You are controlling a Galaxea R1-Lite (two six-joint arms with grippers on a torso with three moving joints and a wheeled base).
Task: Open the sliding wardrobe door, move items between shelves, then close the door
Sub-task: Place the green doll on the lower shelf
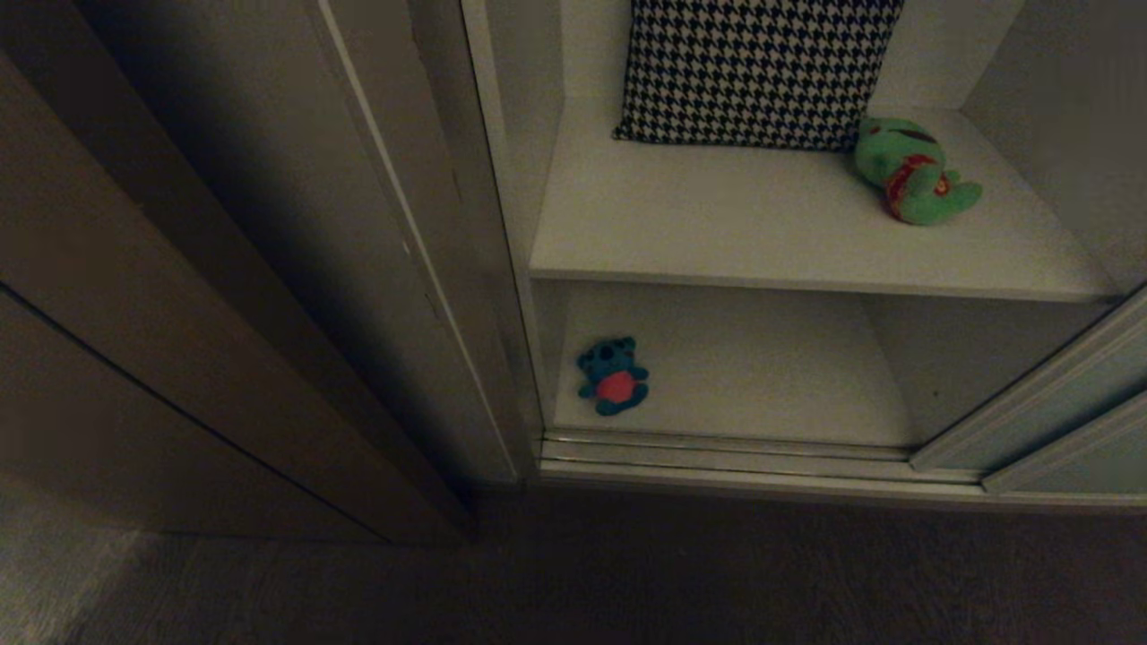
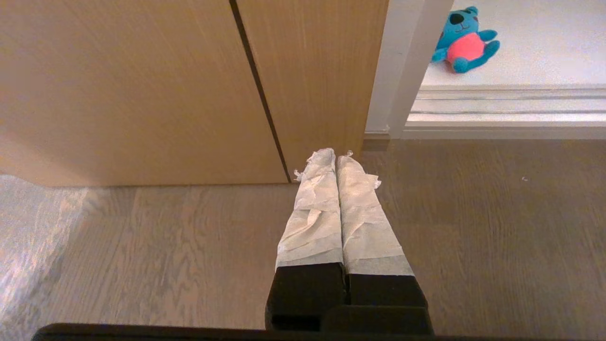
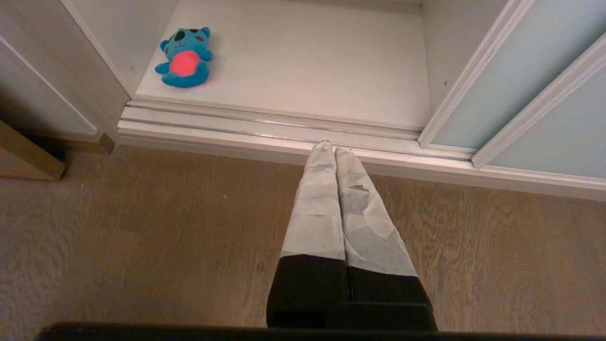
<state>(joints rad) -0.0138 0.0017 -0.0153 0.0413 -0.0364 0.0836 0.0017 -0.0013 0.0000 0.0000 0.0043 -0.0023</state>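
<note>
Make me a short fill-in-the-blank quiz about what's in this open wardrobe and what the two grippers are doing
1. The green frog plush lies on the ____ shelf, beside the houndstooth pillow.
2. The blue bear plush has a ____ belly.
3. The blue bear plush lies on the lower shelf near its ____ wall.
4. The left gripper and the right gripper hang over the wooden floor with their fingers ____.

Missing words: upper; red; left; shut

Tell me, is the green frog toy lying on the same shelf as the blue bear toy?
No. In the head view the green frog toy lies on the upper shelf beside the houndstooth pillow, while the blue bear toy lies on the lower shelf.
</note>
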